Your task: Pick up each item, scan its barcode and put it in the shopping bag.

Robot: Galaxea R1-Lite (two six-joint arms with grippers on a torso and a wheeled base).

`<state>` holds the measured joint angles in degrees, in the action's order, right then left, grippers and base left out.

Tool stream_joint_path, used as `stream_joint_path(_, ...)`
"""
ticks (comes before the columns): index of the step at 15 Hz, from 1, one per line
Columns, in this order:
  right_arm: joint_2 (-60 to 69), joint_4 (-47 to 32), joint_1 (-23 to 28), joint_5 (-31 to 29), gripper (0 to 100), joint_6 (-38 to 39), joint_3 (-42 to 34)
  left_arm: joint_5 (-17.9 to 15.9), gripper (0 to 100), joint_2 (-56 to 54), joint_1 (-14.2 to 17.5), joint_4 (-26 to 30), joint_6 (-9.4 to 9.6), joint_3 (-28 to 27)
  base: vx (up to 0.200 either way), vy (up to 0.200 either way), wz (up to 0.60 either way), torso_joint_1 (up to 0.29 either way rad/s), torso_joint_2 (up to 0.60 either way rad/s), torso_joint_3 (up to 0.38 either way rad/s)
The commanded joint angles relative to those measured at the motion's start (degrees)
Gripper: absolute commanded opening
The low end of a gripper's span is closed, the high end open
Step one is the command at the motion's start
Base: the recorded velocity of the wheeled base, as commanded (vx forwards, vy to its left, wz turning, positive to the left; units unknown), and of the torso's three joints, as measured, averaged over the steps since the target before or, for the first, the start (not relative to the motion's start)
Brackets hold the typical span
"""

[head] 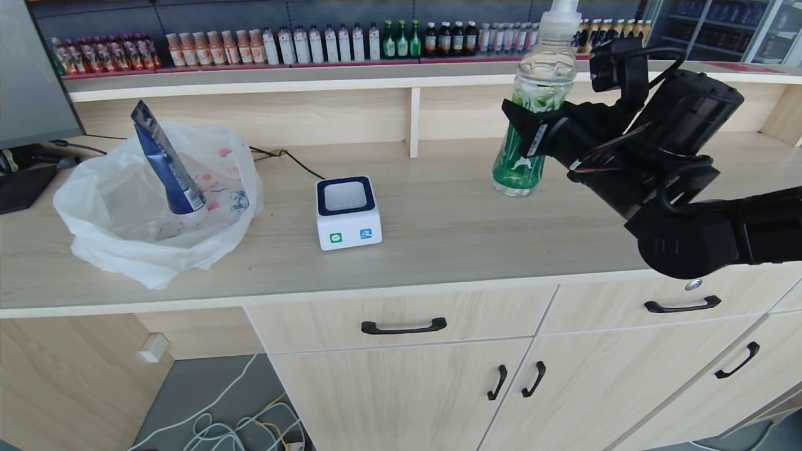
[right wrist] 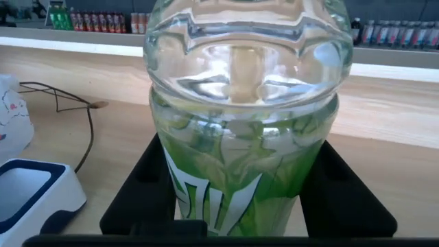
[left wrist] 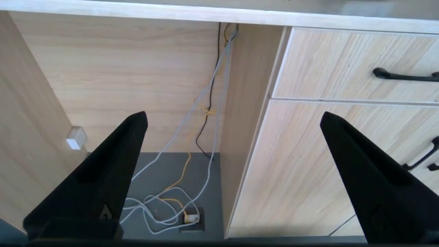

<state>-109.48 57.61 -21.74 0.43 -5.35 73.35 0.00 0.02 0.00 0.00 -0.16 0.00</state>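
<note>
Holds the right arm in from the right, forearm raised, right tool [head: 536,128] clamped across the middle of an upright bottle [head: 544,69]. Carries the left tool [left wrist: 233,185] low, pointing downward, fingers spread wide.

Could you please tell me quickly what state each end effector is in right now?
Left end effector: open, empty.
Right end effector: closed on the green bottle.

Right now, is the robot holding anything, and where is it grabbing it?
Yes. The right gripper is shut around the middle of the green-labelled bottle. The left gripper is open and holds nothing.
</note>
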Motion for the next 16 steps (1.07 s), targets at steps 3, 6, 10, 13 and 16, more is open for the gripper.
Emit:
stream_joint_path(3,13.33,0.04,0.03,0.10,0,-0.10,-13.94,0.00,100,-0.02,0.00,0.00,-0.02,0.00,0.000,0.000,0.00,0.000,0.00,0.000)
stream_joint_path(6,21.15,0.22,-0.06,0.28,0,-0.27,-23.96,0.00,100,-0.02,0.00,0.00,-0.02,0.00,0.000,0.000,0.00,0.000,0.00,0.000)
stream_joint_path(10,31.35,0.22,-0.06,1.16,0,-0.01,-37.32,0.00,100,-0.02,0.00,0.00,-0.02,0.00,0.000,0.000,0.00,0.000,0.00,0.000)
stream_joint_path(13,37.06,0.22,-0.06,2.91,0,1.66,-44.35,0.00,100,-0.02,0.00,0.00,-0.02,0.00,0.000,0.000,0.00,0.000,0.00,0.000)
stream_joint_path(16,42.86,0.13,-2.17,3.35,0,5.44,-52.34,0.00,100,-0.02,0.00,0.00,-0.02,0.00,0.000,0.000,0.00,0.000,0.00,0.000)
